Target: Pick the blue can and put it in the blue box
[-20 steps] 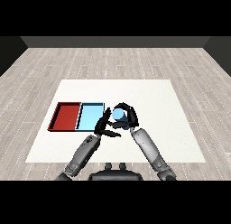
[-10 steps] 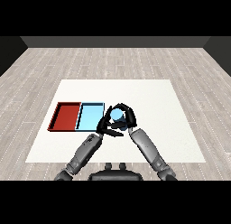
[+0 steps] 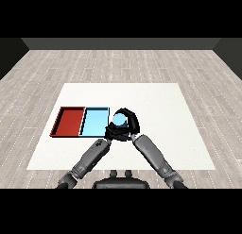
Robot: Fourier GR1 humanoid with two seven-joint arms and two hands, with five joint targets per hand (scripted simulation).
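The blue can (image 3: 118, 120) is held just right of the light blue tray (image 3: 94, 123), close to its right rim. My right hand (image 3: 129, 124) is curled round the can from above and the right. Partly hidden under it, my left hand (image 3: 110, 132) lies below and left of the can, and I cannot make out how its fingers stand. The red tray (image 3: 70, 121) lies directly left of the light blue one.
Both trays lie side by side on the left part of the white table (image 3: 156, 105). My two forearms come in from the lower edge and meet near the can.
My right hand has carried the blue can to the left, nearer the light blue tray. The left hand has drawn in under the right hand.
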